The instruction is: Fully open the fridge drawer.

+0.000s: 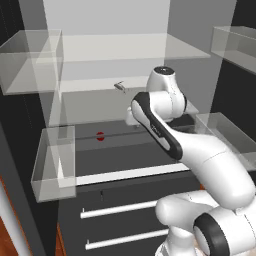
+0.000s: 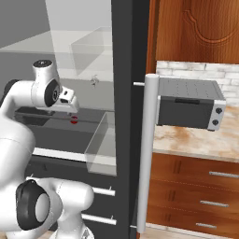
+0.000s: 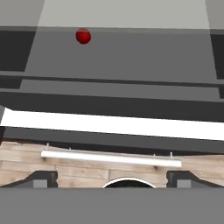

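The fridge drawer point(image 1: 120, 150) is a wide, shallow dark grey tray across the fridge, with a white strip along its front edge and a small red dot point(image 1: 100, 135) near its back left. In the hand view the fridge drawer point(image 3: 131, 57) lies below the camera, and its red dot point(image 3: 83, 36) shows at the upper left. My gripper point(image 3: 113, 179) is open, fingers point(image 3: 41, 178) wide apart, with nothing between them. The hand point(image 1: 131, 117) hovers just above the drawer, right of the dot. From the right, the hand point(image 2: 69, 101) sits over the red dot point(image 2: 74, 121).
Clear bins hang at the left point(image 1: 52, 160), upper left point(image 1: 30, 62) and right point(image 1: 225, 132). Two dark fronts with white bar handles point(image 1: 120, 209) sit below the drawer. A small grey object point(image 1: 120, 86) rests on a shelf. A toaster oven point(image 2: 189, 102) stands on the counter beyond the white door handle point(image 2: 149, 149).
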